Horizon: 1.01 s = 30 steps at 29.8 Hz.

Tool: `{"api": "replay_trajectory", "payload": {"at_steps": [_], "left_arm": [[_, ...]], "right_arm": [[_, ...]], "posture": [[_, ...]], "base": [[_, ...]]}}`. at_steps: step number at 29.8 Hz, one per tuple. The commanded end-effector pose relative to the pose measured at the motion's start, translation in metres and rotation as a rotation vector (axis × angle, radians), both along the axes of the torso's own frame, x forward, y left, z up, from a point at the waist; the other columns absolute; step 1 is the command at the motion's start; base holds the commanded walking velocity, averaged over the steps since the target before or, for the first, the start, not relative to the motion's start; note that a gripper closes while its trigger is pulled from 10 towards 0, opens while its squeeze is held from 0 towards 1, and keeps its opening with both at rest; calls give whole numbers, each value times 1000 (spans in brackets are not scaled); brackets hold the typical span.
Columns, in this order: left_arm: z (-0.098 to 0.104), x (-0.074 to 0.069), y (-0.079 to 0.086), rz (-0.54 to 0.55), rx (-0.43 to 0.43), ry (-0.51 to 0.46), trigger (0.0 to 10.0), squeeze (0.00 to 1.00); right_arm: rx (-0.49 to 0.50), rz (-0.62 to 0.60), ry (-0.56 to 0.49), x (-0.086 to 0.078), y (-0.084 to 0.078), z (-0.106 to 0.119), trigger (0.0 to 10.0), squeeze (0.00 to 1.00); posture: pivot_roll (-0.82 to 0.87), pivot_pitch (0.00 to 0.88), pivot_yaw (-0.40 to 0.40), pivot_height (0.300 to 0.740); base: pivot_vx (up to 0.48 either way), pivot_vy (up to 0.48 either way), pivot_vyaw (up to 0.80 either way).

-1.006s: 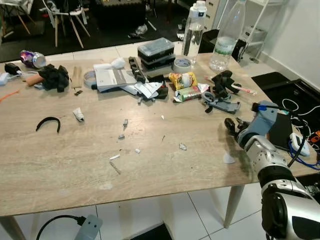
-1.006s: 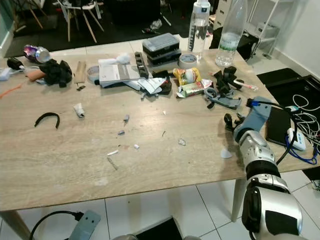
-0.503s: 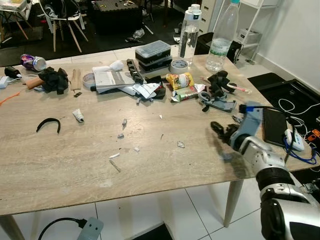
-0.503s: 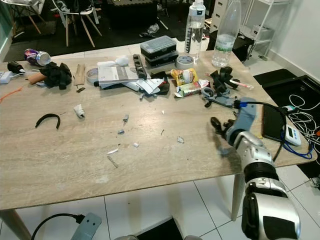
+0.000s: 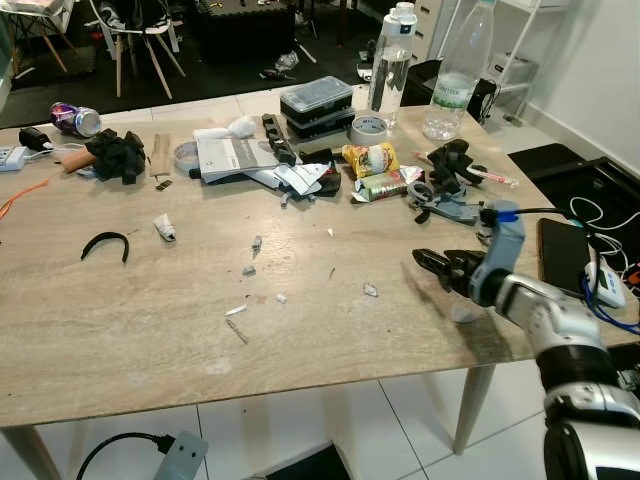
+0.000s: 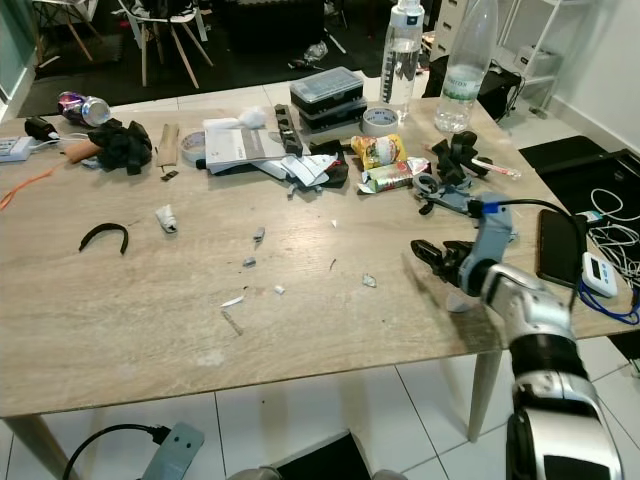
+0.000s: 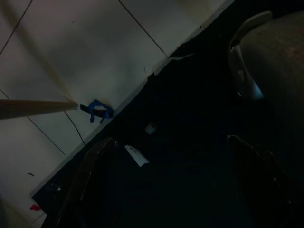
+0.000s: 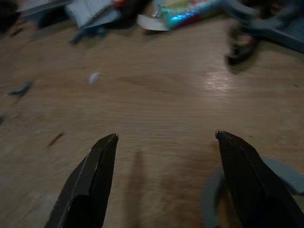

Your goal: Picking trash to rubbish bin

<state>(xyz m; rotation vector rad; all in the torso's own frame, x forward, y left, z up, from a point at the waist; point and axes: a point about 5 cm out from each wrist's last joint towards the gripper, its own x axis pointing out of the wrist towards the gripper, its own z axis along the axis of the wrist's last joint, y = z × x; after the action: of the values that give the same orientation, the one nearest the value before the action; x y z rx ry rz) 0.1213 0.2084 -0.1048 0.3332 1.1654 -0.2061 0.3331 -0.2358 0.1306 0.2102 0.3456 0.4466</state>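
From the head cameras, I am seeing my right gripper [image 5: 432, 262] hovering low over the wooden table [image 5: 120, 330] near its right edge, fingers spread. Small scraps of trash are lying mid-table: a crumpled bit [image 5: 370, 290] just left of the gripper, more paper bits [image 5: 236, 311] further left. A pale round scrap [image 5: 463, 313] is lying just beside the forearm. Snack wrappers [image 5: 372, 172] are sitting among the clutter at the back, near two bottles [image 5: 388, 62].

From the left wrist, I am looking at dim tiled floor [image 7: 61, 52] and a dark mat; I cannot tell that gripper's state.

From the right wrist, the fingers [image 8: 88, 183] are standing wide apart over bare wood, a wrapper [image 8: 187, 12] well ahead.
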Motion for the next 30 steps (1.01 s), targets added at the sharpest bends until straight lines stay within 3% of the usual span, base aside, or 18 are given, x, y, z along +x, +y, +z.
{"api": "replay_trajectory", "payload": {"at_steps": [1, 5, 10, 20, 30], "left_arm": [[-2, -5, 0, -1, 0, 18, 10000, 0], [-2, -5, 0, -2, -1, 17, 10000, 0], [-1, -4, 0, -9, 2, 15, 10000, 0], [-1, -3, 0, -18, 3, 15, 10000, 0], [-1, -5, 2, -6, 2, 16, 10000, 0]], "right_arm": [[1, 63, 3, -6, 5, 4, 10000, 0], [-18, 50, 5, -10, 2, 10, 10000, 0], [28, -123, 70, -11, -8, 18, 10000, 0], [82, -266, 135, -16, -7, 11, 10000, 0], [24, -409, 228, -17, -17, -5, 10000, 0]], "posture": [[10, 34, 12, 740], [10, 34, 12, 740], [-8, 30, -1, 740], [-14, 30, 7, 740], [-6, 37, 7, 740]], "base": [[0, 0, 0], [0, 0, 0], [0, 0, 0], [0, 0, 0], [0, 0, 0]]}}
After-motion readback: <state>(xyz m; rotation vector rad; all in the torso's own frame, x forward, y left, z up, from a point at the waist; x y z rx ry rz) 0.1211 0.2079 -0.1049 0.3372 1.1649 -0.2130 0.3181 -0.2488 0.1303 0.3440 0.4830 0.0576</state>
